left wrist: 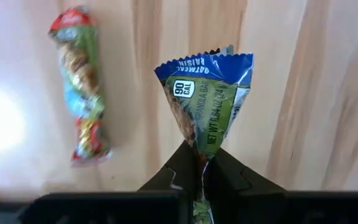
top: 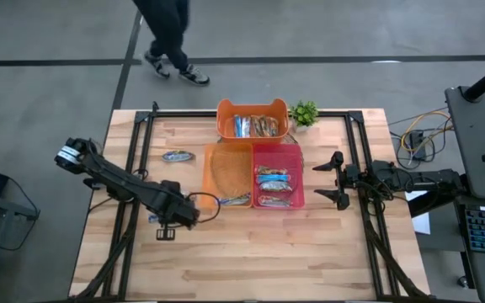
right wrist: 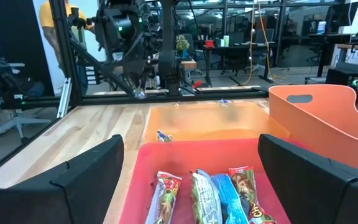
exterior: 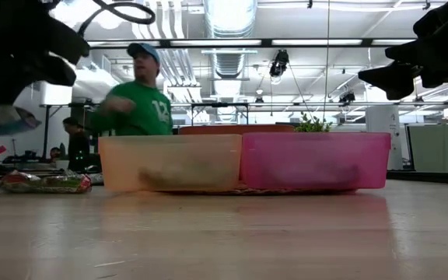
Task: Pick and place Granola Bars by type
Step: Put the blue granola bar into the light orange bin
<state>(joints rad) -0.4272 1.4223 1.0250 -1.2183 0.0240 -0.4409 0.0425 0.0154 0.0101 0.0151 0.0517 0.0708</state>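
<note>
My left gripper (top: 178, 214) points down over the table's left half, shut on a blue-and-green granola bar (left wrist: 205, 99), which also shows below it in the low view (exterior: 12, 118). A bar with red ends (left wrist: 79, 93) lies flat on the wood nearby (top: 177, 156). Another bluish bar (top: 234, 199) sits at the pale orange bin's (top: 217, 189) near edge. Several bars lie in the pink bin (top: 297, 151), and more in the orange bin (top: 226, 109) at the back. My right gripper (top: 333, 181) waits open and level on the right, facing the pink bin. My left gripper pinches one end of the bar's wrapper (left wrist: 202, 163) between its two fingers, coming from above and pointing down. The wrapper is squeezed narrow at the pinch. The bar hangs below the fingers, its blue crimped end (left wrist: 207, 63) lowest, clear of the table.
A small green plant (top: 304, 112) stands beside the orange bin at the back. Black frame rails (top: 141, 168) run along both sides of the table. A person (top: 168, 42) walks beyond the far edge. Bare wood (top: 251, 261) stretches across the near half.
</note>
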